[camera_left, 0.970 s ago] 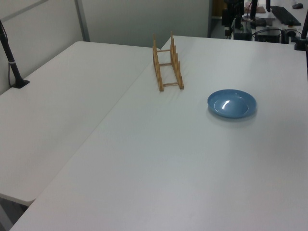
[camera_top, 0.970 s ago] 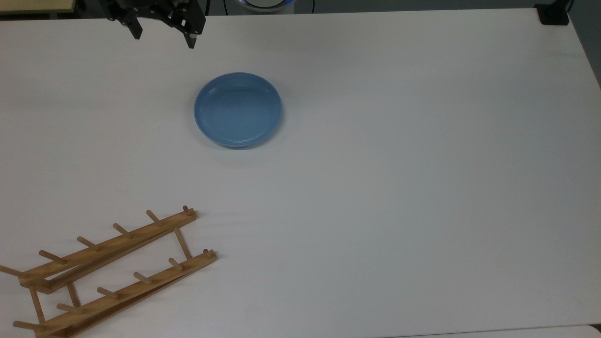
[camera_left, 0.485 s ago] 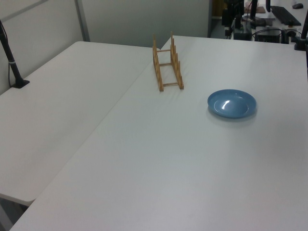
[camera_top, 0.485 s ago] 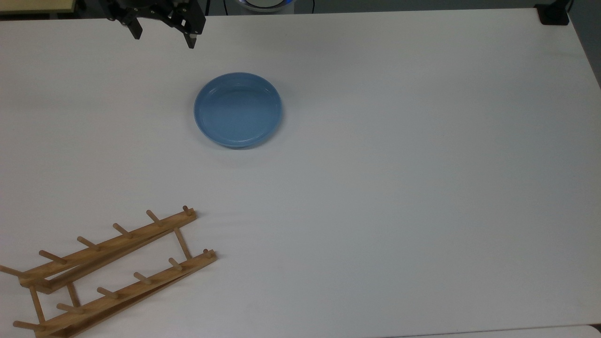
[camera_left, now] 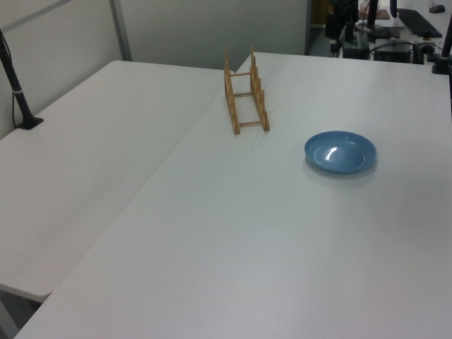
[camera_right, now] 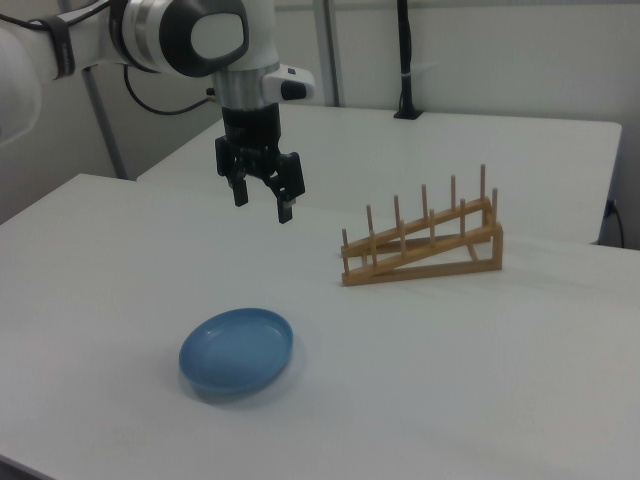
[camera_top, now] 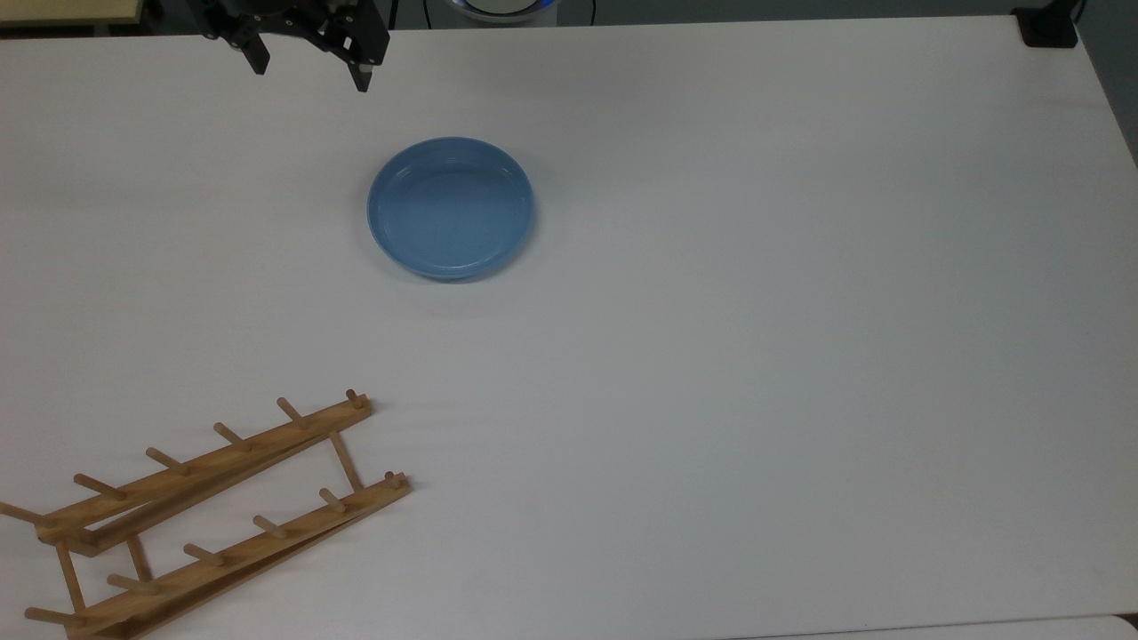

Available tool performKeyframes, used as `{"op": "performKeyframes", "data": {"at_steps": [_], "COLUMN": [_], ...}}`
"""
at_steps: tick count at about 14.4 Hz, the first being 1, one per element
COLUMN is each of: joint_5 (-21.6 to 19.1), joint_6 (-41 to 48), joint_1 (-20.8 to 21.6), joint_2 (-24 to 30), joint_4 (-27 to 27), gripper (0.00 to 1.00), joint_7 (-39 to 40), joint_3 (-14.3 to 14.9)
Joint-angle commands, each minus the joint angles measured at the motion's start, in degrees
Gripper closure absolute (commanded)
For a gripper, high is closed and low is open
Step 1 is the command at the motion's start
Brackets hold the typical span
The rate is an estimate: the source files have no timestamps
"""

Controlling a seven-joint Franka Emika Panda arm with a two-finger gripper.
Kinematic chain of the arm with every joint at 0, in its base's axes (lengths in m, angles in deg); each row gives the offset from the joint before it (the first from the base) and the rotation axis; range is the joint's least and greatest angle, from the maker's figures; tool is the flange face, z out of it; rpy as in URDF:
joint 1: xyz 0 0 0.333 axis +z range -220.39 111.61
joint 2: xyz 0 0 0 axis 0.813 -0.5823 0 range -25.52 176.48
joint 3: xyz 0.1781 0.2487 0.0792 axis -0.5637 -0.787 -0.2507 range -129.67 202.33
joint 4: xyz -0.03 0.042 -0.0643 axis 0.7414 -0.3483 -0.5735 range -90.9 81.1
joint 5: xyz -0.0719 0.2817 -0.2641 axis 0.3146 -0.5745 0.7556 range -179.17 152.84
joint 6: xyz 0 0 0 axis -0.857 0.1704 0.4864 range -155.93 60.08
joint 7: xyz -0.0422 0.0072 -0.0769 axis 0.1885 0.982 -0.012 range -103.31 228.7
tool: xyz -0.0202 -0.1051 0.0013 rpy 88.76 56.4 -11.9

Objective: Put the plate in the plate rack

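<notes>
The light-blue plate (camera_top: 451,208) lies flat on the white table (camera_top: 756,311), also seen in the left view (camera_left: 340,152) and the right view (camera_right: 237,352). The wooden plate rack (camera_top: 209,513) stands at the top view's bottom left, with nothing between its pegs; it shows too in the left view (camera_left: 246,99) and the right view (camera_right: 425,246). My gripper (camera_top: 310,76) hangs open at the top view's upper left, above and to the left of the plate. In the right view the gripper (camera_right: 262,206) hovers well above the table, behind the plate, with nothing between its fingers.
A black post on a clamp base (camera_left: 17,90) stands on the adjoining table at the left view's left. Another black mount (camera_top: 1047,27) sits at the top view's upper right corner. A seam (camera_left: 176,145) runs between the two tables.
</notes>
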Motion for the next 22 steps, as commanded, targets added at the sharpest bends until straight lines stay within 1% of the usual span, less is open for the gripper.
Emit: {"op": "performKeyframes", "data": {"at_steps": [1, 5, 11, 15, 17, 19, 22], "joint_5": [-0.5, -0.6, -1.0, -1.3, -1.3, -1.2, 0.1], "joint_6": [-1.6, -1.6, -1.5, -1.5, -1.6, -1.6, -1.6], "joint_1": [0.4, 1.2, 2.1, 2.1, 1.7, 1.7, 2.1], "joint_2": [0.5, 0.5, 0.8, 1.4, 1.5, 1.5, 1.2], "joint_4": [-0.6, -1.9, -1.6, -1.3, -0.3, -0.1, -0.2], "gripper": [0.0, 0.0, 0.0, 0.0, 0.0, 0.0, 0.0], "joint_7": [1.3, 1.2, 0.5, 0.4, 0.4, 0.6, 0.7], "joint_3": [0.4, 0.1, 0.1, 0.1, 0.7, 0.8, 0.6]}}
